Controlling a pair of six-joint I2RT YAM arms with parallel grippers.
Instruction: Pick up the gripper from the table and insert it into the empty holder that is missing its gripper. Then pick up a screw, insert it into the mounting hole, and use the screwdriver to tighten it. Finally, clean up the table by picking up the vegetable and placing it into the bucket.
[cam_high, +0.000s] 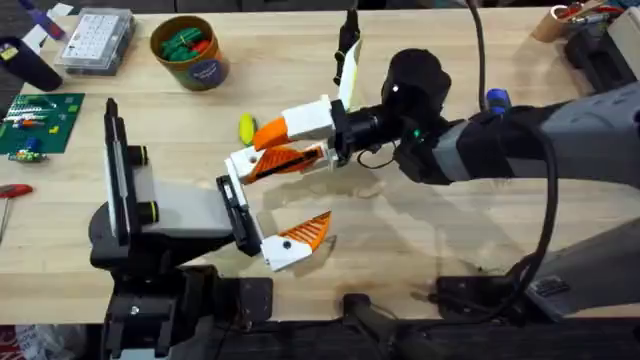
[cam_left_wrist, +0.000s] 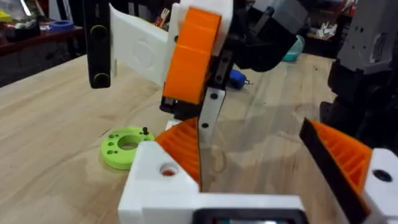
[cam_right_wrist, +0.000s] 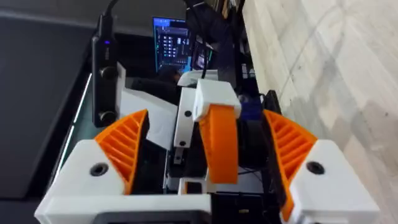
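Note:
The orange ribbed finger pad (cam_left_wrist: 183, 146) sits in the white holder (cam_left_wrist: 158, 186) on my left gripper's black jaw rail (cam_high: 236, 215). Orange shows through the holder's mounting hole. My left gripper (cam_high: 320, 188) is open. Its other finger (cam_high: 305, 232) carries a dark dot. My right gripper (cam_high: 258, 148) reaches in from the right and is open, its fingers (cam_right_wrist: 124, 149) standing either side of the seated finger pad (cam_right_wrist: 219, 149) with gaps on both sides. The yellow vegetable (cam_high: 246, 127) lies on the table (cam_high: 420, 230) just beyond the fingers. At the back left stands the orange-brown bucket (cam_high: 205, 68).
A clear parts box (cam_high: 95, 40) and a green board (cam_high: 35, 120) lie at the left. A red-handled tool (cam_high: 12, 190) pokes in at the left edge. A lime-green disc (cam_left_wrist: 124, 146) rests on the table near the jaws. A blue item (cam_high: 497, 98) lies behind the right arm.

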